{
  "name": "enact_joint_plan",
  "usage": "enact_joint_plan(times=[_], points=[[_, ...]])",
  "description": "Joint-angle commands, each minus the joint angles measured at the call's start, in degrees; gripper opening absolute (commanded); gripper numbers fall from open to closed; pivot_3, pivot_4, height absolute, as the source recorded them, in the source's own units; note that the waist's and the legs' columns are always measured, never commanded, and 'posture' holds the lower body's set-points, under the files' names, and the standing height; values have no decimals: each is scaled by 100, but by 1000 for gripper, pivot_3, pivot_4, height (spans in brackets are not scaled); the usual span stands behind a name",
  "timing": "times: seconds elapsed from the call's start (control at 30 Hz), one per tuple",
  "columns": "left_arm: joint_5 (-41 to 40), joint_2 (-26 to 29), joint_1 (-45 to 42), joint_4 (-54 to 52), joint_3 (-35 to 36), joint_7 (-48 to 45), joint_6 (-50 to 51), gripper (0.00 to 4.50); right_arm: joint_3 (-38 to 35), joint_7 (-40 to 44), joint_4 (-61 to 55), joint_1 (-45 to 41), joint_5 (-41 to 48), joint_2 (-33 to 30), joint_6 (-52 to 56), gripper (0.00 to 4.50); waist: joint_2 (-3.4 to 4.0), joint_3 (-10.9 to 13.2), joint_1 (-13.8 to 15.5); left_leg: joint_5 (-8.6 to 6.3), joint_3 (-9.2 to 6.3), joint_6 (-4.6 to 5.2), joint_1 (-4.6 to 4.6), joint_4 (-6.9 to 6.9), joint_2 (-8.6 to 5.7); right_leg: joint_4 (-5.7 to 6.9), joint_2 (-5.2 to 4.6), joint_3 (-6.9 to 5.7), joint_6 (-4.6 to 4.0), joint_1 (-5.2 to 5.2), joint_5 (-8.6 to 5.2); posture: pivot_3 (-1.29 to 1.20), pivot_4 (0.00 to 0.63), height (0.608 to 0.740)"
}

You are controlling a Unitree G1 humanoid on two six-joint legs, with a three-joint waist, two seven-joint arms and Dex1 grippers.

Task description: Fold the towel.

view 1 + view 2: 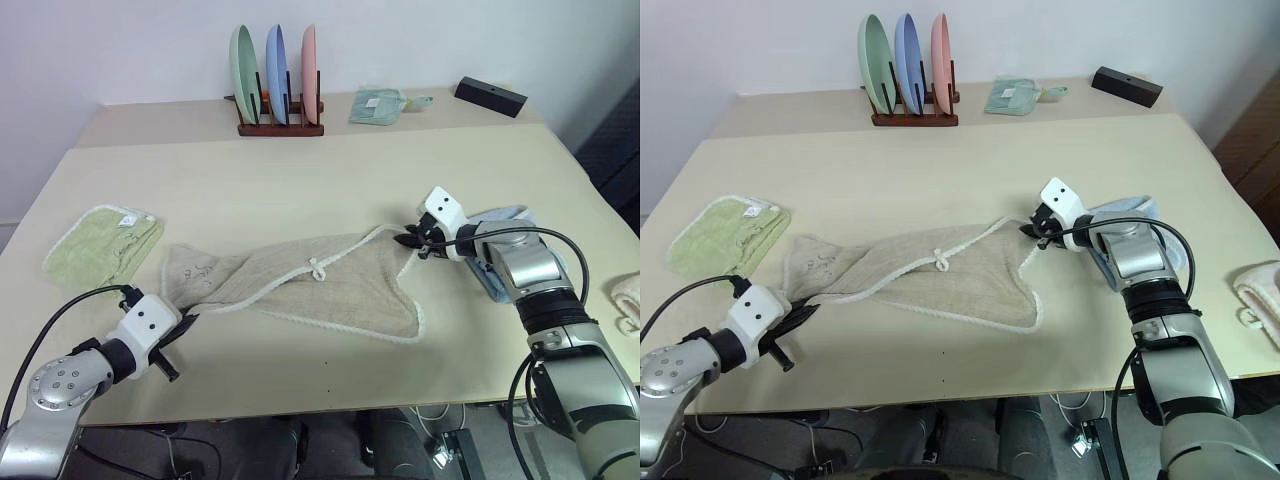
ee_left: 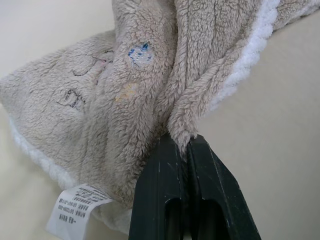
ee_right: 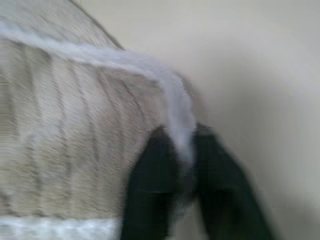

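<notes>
Big cream table against a white wall, lots of bare top between the cloth and the plate rack at the back. The towel lies stretched across the near middle, bunched and twisted, white trim curling along its edges. Green towel sits just off its left end, light blue towel under the right arm. Left gripper is pinched tight on the towel's left corner; its wrist view adds a care tag and small printed marks. Right gripper is clamped on the white trim at the far right corner. Near table edge runs close below the towel.
</notes>
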Motion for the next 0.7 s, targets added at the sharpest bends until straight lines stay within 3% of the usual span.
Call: enact_joint_plan(times=[0.03,0.23,0.37,0.5,0.6,0.7], points=[[-160,-50,-107,-154,209,91,40,0,-202,-44,-375,-26,44,-150,-53,28,0,0,0,0,0,0,0,0,0,0,0,0,0,0,0,0,150,727],[-682,-152,-1613,403,622,541,471,0,-343,-690,91,-686,-284,-241,-870,28,-1,3,21,2,0,-3,1,4,0,3,1,-1,2,1,6,0,150,727],[-393,-59,-3701,1806,414,1051,342,0,-364,-1335,1078,-1742,-618,-248,-1725,28,-7,5,7,12,1,-19,-3,6,3,2,11,-1,-6,-7,25,0,150,727],[-61,-60,-6304,3848,247,1677,-387,0,-393,-1834,1984,-2977,-864,-324,-2660,28,-27,18,-11,13,-1,-21,-15,8,4,2,25,-2,-4,-18,32,0,150,727],[-24,-2,-6928,4536,208,1639,-779,0,-421,-1745,2122,-3221,-807,-341,-2997,28,-29,8,-130,11,1,-17,-59,4,4,-2,13,-2,2,-57,38,0,150,727],[-131,101,-6857,4546,154,1247,-928,0,-484,-1219,1605,-3001,-560,-409,-3092,28,-28,7,-223,1,12,-1,-62,-6,0,-5,5,-7,4,-72,39,0,150,727]])
